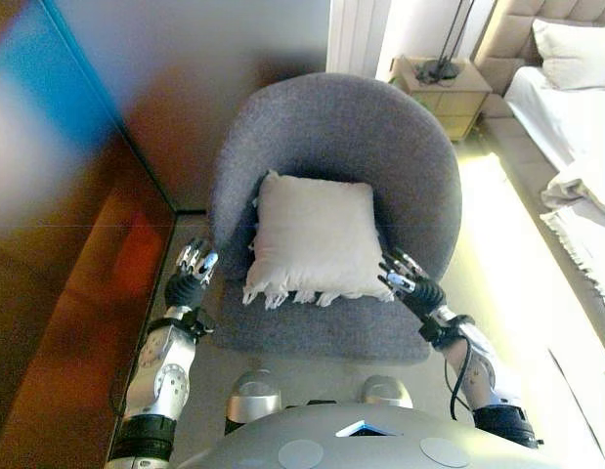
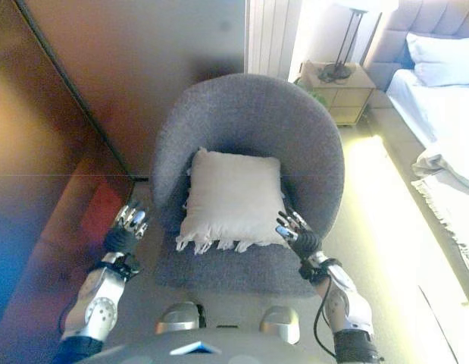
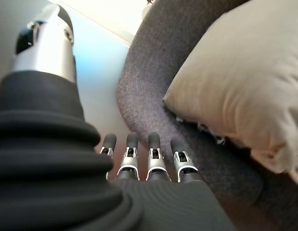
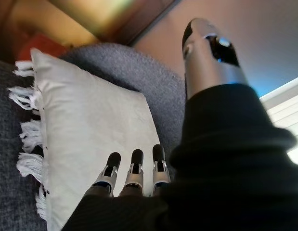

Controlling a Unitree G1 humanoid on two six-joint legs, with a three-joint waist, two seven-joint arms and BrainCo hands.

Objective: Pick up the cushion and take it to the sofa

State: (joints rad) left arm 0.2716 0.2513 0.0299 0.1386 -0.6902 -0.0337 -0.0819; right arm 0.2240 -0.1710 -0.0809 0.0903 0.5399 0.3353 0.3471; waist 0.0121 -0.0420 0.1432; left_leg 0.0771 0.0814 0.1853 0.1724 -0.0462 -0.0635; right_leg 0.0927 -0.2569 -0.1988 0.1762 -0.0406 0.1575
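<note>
While the white cushion (image 1: 314,234) leans on the seat and backrest of the grey armchair (image 1: 322,127), its fringed edge toward me, both my hands hang low at the chair's front with nothing in them. My left hand (image 1: 192,269) is out beside the chair's left flank, clear of the cushion, its fingers (image 3: 151,156) lined up fairly straight and relaxed, pointing at the chair's curved side. My right hand (image 1: 405,276) sits at the cushion's near right corner; from the wrist view its fingers (image 4: 134,168) reach out loosely over the white fabric, uncurled, though I cannot tell whether the tips touch it. Behind the chair to the right stands a small wooden nightstand (image 1: 449,93) with a lamp base (image 1: 439,68) on top, and a bed (image 1: 576,107) with a pillow (image 1: 576,49) runs along the right side. A brown wall (image 1: 67,225) fills the left.
</note>
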